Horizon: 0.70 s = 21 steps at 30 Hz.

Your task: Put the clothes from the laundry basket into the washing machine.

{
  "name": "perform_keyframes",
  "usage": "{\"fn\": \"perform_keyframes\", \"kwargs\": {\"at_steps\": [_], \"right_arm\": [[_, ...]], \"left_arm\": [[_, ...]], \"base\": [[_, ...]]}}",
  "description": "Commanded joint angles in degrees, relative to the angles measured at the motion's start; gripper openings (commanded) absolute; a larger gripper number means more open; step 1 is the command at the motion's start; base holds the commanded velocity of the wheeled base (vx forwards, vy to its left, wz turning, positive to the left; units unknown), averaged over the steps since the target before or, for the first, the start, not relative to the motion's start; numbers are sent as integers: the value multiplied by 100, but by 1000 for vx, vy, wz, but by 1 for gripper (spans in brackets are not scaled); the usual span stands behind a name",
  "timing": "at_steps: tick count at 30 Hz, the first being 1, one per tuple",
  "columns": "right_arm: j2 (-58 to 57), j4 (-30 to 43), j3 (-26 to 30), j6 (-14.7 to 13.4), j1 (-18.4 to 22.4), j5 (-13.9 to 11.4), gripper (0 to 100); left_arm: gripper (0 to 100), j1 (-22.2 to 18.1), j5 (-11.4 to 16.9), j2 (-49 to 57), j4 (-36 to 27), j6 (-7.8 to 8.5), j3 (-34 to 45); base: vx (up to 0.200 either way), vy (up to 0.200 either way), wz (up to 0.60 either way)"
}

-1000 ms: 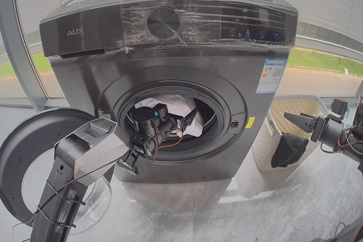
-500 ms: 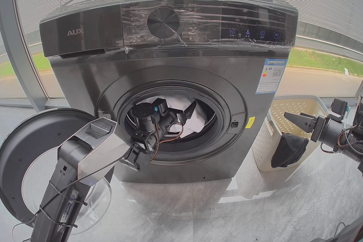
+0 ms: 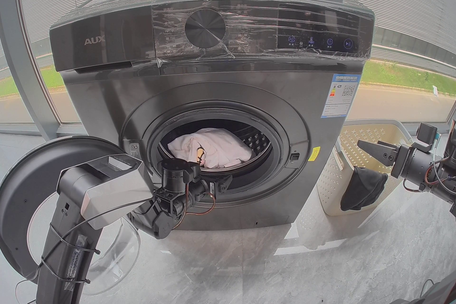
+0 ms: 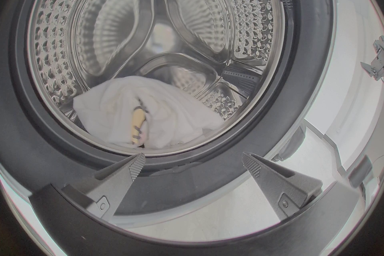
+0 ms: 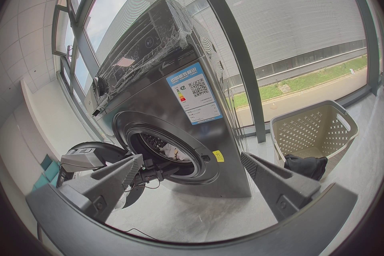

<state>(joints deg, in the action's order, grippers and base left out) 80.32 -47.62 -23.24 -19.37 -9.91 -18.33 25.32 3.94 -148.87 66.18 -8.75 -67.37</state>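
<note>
- A second ago the left gripper (image 4: pixel 194 161) was deep in the mouth of the washing machine (image 3: pixel 213 81), with white cloth bunched around it. It has since backed out and dropped to about 6 o'clock of the opening, just outside the door seal.
- Its jaws are spread wide with nothing between them, so the release is done.
- The white garment (image 3: pixel 209 148) has gone from hanging around the gripper to lying loose on the floor of the drum (image 4: pixel 120 29). It sits toward 7 o'clock inside the opening and fully behind the rim, with a small yellow patch showing among its folds.
- The door (image 3: pixel 28 186) stays swung open at 8 o'clock of the machine, clear of the retreating arm.
- The right gripper (image 5: pixel 191 160) has not moved. It hangs with jaws apart and empty over the laundry basket (image 3: pixel 375 134), at 3 o'clock of the machine.
- A black garment (image 3: pixel 363 188) is left at the basket's near rim, just below that gripper at its 6 o'clock.
- I judge that one piece is delivered and one remains. The right arm looks best placed to descend and take the black garment, now that the opening is free.
</note>
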Motion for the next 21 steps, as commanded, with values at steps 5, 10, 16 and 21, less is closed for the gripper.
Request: {"fn": "perform_keyframes", "kwargs": {"at_steps": [5, 10, 16, 21], "right_arm": [[1, -2, -32, -5, -2, -3, 100], [36, -2, -76, -5, -46, -3, 100], [54, -2, -252, -5, -64, -21, 100], [10, -2, -243, 30, -99, -91, 100]], "left_arm": [[100, 87, -7, 1370, 176, 5, 1428], [100, 245, -7, 2152, 211, -4, 2395], [100, 1045, -25, 4077, 439, -56, 4530], [100, 1608, -69, 5421, 413, -92, 5524]], "base": [[0, 0, 0], [0, 0, 0], [0, 0, 0], [0, 0, 0]]}}
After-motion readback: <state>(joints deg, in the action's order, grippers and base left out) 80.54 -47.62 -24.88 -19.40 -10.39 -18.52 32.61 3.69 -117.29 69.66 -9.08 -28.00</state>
